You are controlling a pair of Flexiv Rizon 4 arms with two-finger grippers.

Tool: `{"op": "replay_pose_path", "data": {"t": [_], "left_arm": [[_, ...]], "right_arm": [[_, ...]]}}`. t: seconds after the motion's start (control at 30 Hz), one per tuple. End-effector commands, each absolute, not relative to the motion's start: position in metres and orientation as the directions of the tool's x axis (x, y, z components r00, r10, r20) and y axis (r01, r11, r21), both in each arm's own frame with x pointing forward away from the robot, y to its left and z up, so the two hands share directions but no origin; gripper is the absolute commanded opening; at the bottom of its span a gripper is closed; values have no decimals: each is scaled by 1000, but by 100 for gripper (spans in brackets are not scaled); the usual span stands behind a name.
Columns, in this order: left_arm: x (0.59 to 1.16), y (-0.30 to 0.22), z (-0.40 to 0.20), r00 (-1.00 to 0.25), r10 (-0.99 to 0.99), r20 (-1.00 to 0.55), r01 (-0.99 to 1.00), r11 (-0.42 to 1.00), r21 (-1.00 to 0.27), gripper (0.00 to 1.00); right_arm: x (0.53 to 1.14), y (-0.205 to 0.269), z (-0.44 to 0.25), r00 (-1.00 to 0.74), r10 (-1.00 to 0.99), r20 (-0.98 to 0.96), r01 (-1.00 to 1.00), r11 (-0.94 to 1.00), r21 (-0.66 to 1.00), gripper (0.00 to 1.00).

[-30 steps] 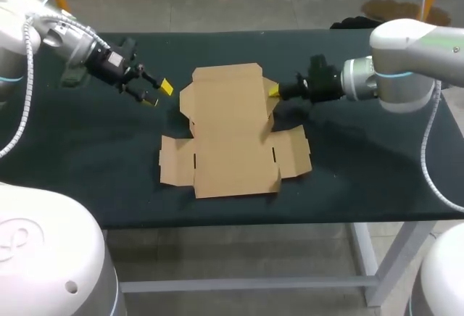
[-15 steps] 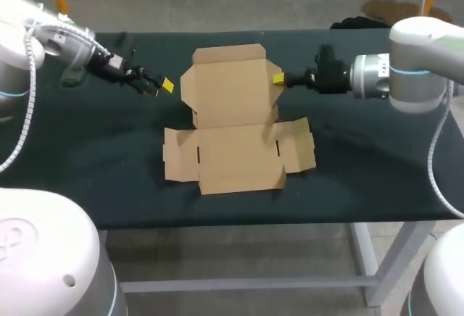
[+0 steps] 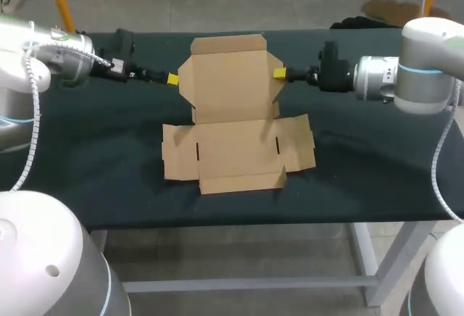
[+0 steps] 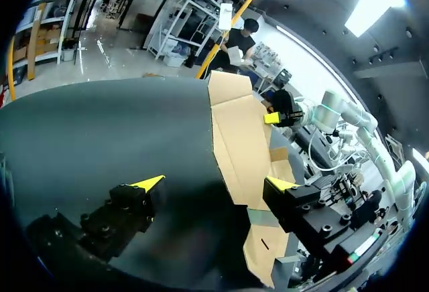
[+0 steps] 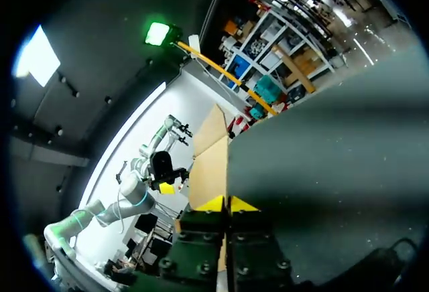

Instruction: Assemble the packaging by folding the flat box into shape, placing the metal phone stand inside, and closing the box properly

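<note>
Box (image 3: 232, 124) mid-table, rear half tilted up, left gripper (image 3: 172, 79) spread at its 10 o'clock edge, right gripper (image 3: 279, 74) closed on its edge at 2 o'clock; risk: uneven side pushes skew the fold or slide the whole box off line.

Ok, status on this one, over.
Left gripper open beside the box's left flap. Right gripper shut at its right flap. Box back panel raised, rest flat. Nothing blocking the box.
</note>
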State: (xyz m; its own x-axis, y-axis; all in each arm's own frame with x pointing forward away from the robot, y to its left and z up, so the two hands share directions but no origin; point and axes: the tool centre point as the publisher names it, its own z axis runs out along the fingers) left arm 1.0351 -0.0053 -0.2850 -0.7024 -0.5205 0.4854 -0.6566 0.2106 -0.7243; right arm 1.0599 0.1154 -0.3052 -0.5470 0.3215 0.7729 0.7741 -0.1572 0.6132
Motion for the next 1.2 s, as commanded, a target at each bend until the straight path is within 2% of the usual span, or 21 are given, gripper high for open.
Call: {"op": "replay_pose_path", "data": {"t": [0.03,0.47,0.63,0.97,1.2], "left_arm": [[1039,-5,-282,-712,-511,482,-626,150,-765,100],[1037,-13,-286,-735,-493,466,-607,173,-775,100],[1050,-29,-286,-798,-409,443,-552,202,-809,100],[1066,-41,-284,-877,-264,401,-449,159,-879,100],[1075,-55,-281,-898,-200,392,-426,171,-888,93]], "right_arm": [[1063,112,-306,-573,289,767,758,-169,630,0],[1069,114,-298,-624,263,736,718,-178,673,0],[1074,118,-296,-645,246,724,705,-175,687,0],[1078,119,-288,-668,219,711,678,-215,703,0],[1084,123,-284,-682,210,700,663,-225,714,0]]}}
